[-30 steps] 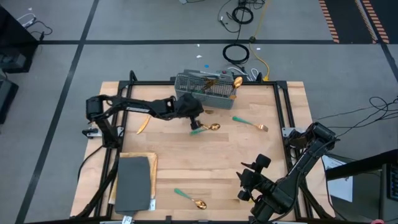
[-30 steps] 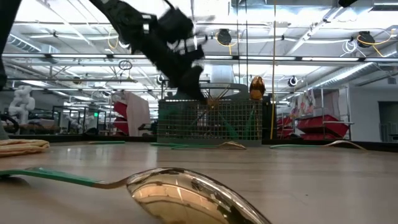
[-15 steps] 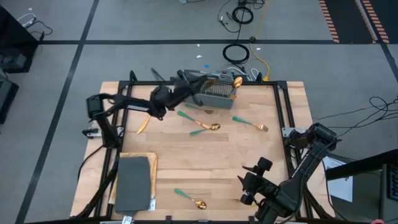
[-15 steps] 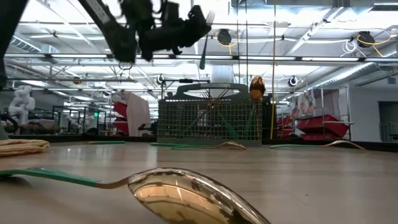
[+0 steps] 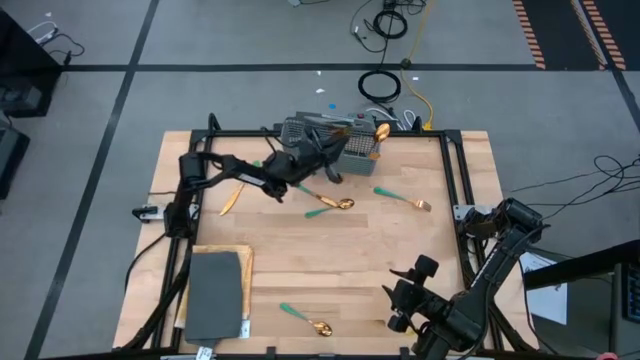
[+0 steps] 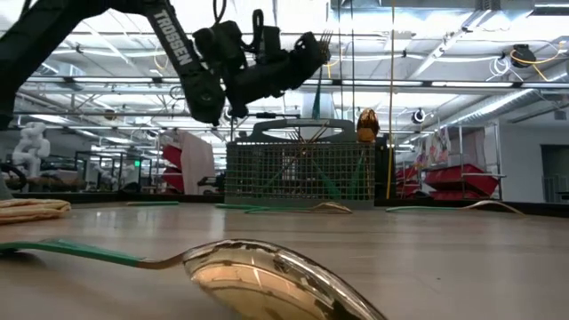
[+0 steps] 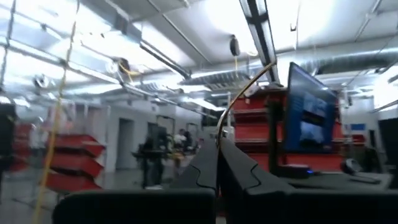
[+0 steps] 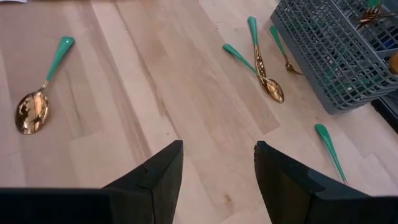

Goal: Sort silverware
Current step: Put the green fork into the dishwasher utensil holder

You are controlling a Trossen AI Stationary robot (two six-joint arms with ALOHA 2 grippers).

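Clamped together on a gold-tined fork [image 6: 322,43], the left gripper [image 5: 322,158] hangs above the grey mesh caddy [image 5: 330,143]; the right gripper [image 5: 403,292] has its fingers spread apart, holding nothing.

In the low view the fork sticks up from the left gripper, tines uppermost, over the caddy, which already holds several pieces, a gold spoon bowl [image 5: 381,131] showing at one end. On the wooden table [image 5: 300,270] beside the caddy lie a teal-handled spoon [image 5: 330,208] and a teal-handled fork [image 5: 402,198]; a gold knife [image 5: 231,199] lies farther off on the left arm's side. Another spoon [image 5: 306,319] lies well away from the caddy at the opposite edge, near the right gripper and a grey mat [image 5: 213,293].
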